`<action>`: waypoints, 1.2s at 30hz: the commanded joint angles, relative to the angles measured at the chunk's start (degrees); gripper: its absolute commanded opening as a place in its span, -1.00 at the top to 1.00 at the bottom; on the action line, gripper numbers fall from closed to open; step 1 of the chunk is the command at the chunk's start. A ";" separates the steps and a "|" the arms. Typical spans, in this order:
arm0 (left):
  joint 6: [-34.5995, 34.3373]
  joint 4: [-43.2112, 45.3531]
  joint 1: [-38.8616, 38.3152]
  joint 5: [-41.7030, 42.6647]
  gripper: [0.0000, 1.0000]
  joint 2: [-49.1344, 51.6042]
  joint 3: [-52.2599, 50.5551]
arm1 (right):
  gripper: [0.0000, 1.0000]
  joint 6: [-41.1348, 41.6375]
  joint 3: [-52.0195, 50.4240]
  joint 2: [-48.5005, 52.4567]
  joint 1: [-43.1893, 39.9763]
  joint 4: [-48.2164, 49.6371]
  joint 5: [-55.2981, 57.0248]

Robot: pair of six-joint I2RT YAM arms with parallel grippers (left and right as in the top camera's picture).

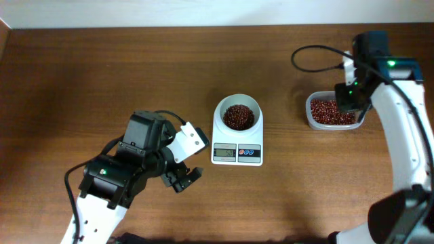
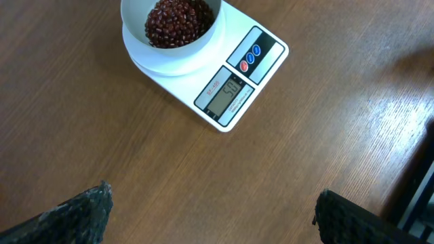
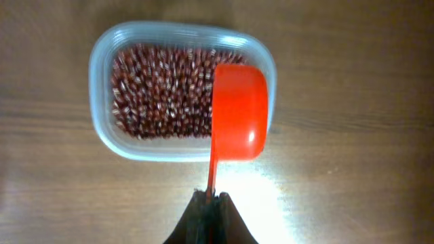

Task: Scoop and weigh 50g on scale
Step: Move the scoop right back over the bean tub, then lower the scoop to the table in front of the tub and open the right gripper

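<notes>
I see the bench (image 1: 135, 68) with the scale (image 1: 237, 144) at centre, the beans (image 1: 238, 116) heaped in its bowl (image 1: 220, 114). The clear tub (image 3: 102, 129) sits well to its right. My right jaws pinch the orange scoop (image 3: 239, 112) by its handle; my left jaws gape wide, empty.

the small white scale (image 1: 237, 154) sits flat near the middle of the table (image 1: 135, 68), grey display and blue and red buttons toward the front. dark reddish-brown beans (image 1: 239, 116) lie heaped in its round white bowl.
</notes>
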 commanded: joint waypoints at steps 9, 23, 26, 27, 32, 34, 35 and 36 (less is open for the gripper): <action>0.92 -0.04 0.42 0.66 -0.98 -0.22 0.94 | 0.92 4.13 -15.43 -21.70 -19.21 -19.98 -39.23; 0.92 -0.04 0.42 0.66 -0.98 -0.22 0.94 | 0.66 25.09 -59.54 -28.00 -22.58 21.99 -45.20; 0.92 -0.04 0.39 0.66 -0.98 -0.22 0.94 | 0.23 25.09 -59.54 -28.00 -22.56 21.79 -43.47; 0.92 -0.04 0.42 0.66 -0.98 -0.22 0.94 | 0.11 25.11 -59.54 -28.00 -22.58 21.14 -41.44; 0.92 -0.04 0.42 0.66 -0.98 -0.22 0.94 | -0.98 29.40 -59.23 -28.02 -22.58 20.17 -26.58; 0.92 -0.04 0.39 0.66 -0.98 -0.22 0.94 | -0.98 29.38 -56.33 -28.02 -22.58 20.09 -24.20; 0.92 -0.04 0.39 0.66 -0.98 -0.22 0.94 | -0.98 28.74 -53.42 -28.24 -22.56 19.85 -25.83; 0.92 -0.04 0.39 0.66 -0.98 -0.22 0.94 | -0.98 26.49 -50.93 -28.89 -22.56 19.78 -29.46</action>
